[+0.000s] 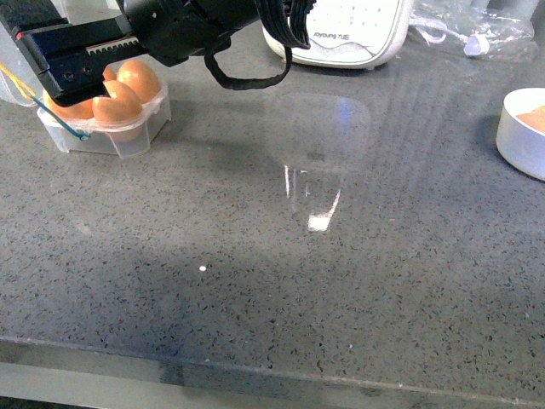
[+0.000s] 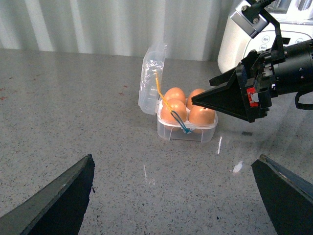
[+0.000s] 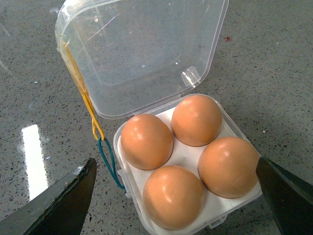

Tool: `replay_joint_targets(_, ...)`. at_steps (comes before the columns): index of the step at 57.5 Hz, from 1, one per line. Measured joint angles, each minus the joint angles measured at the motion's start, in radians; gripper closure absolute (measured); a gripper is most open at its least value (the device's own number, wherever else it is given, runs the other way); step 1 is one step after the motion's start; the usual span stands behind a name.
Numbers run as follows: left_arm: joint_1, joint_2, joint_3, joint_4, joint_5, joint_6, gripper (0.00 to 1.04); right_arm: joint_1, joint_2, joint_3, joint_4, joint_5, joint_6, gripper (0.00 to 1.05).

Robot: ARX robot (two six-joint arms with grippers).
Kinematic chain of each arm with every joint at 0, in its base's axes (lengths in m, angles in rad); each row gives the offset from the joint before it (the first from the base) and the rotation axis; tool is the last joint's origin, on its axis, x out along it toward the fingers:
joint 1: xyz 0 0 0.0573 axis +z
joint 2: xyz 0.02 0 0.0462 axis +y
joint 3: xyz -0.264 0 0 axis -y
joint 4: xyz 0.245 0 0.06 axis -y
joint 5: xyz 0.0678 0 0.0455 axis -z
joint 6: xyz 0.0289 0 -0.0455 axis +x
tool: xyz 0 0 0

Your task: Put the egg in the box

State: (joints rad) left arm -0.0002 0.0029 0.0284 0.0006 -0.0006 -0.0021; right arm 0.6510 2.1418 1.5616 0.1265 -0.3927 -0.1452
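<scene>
The clear four-cell box (image 1: pixel 128 141) stands at the far left with its lid (image 3: pixel 146 54) hinged open and upright. All its cells hold brown eggs (image 3: pixel 146 141), alike, so I cannot tell the task's egg from the others. My right gripper (image 3: pixel 176 160) is open and empty, its fingers straddling the box just above the eggs without touching them; it also shows in the front view (image 1: pixel 64 85) and the left wrist view (image 2: pixel 195 101). My left gripper (image 2: pixel 174 157) is open and empty over bare counter, well short of the box (image 2: pixel 188 133). It is out of the front view.
A round white bowl (image 1: pixel 521 136) with something orange-brown in it (image 1: pixel 535 119) sits at the right edge. A white appliance (image 1: pixel 341 34) and a clear plastic bag (image 1: pixel 485 25) stand at the back. The counter's front edge (image 1: pixel 255 366) runs near me.
</scene>
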Motion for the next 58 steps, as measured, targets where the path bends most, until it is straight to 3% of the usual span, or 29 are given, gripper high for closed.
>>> replay_joint_targets(14, 0.000, 0.000, 0.000, 0.000, 0.000, 0.000, 0.07, -0.021, -0.090, -0.093, 0.077, 0.018, 0.038, 0.07)
replay_joint_targets(24, 0.000, 0.000, 0.000, 0.000, 0.000, 0.000, 0.07, -0.086, -0.208, -0.200, 0.119, 0.066, 0.074, 0.07)
replay_joint_targets(43, 0.000, 0.000, 0.000, 0.000, 0.000, 0.000, 0.07, -0.333, -0.463, -0.485, 0.219, 0.266, 0.158, 0.07)
replay_joint_targets(51, 0.000, 0.000, 0.000, 0.000, 0.000, 0.000, 0.07, -0.464, -0.604, -0.590, 0.295, 0.396, 0.128, 0.07)
replay_joint_targets(58, 0.000, 0.000, 0.000, 0.000, 0.000, 0.000, 0.07, -0.533, -0.693, -0.664, 0.325, 0.447, 0.105, 0.07)
